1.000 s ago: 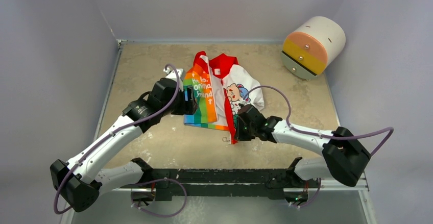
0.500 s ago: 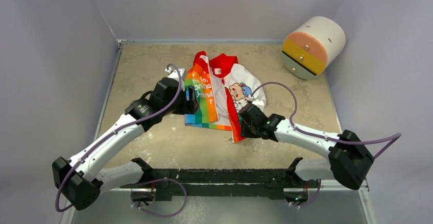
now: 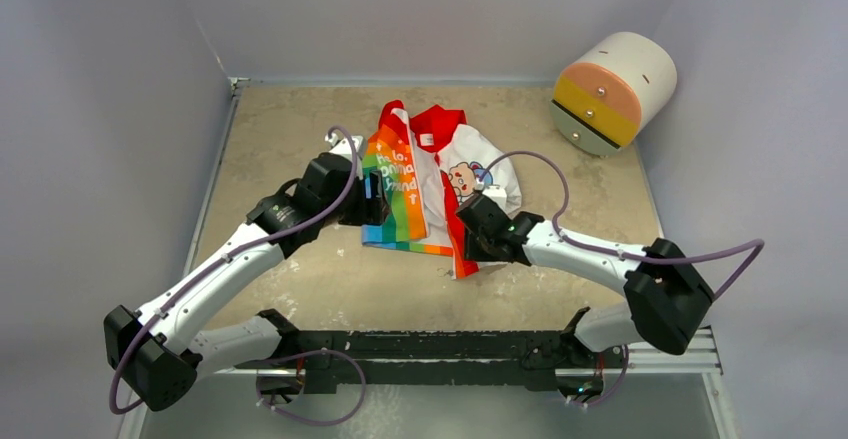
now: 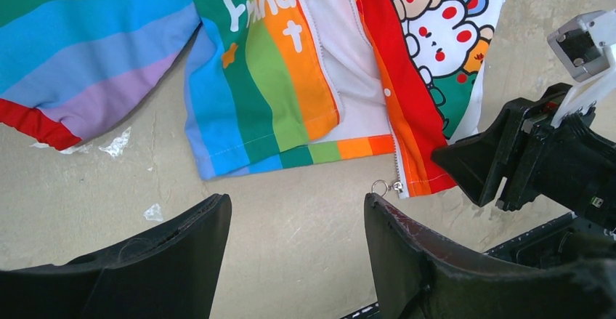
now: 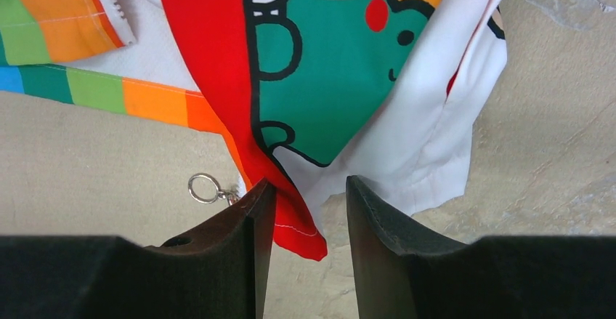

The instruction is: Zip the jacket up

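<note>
1. The right gripper [image 5: 305,188] hangs low at the jacket's near hem, jaws apart, with the red corner [image 5: 296,233] between them. Closing here would likely pin that edge taut, which this step seems to need.
2. The pull [image 5: 202,187], a small ring, lies on the table [image 5: 87,159] just left of that corner, outside the jaws. The grip should leave it free.
3. The left gripper [image 4: 294,203] hovers near the rainbow panel [image 4: 247,94], jaws apart and holding nothing. It looks best placed to bring that panel's zip edge across to the slider.
4. The jacket [image 3: 430,174] lies open mid-table, hood far. Its zip edges are apart, so zipping has not begun.
</note>
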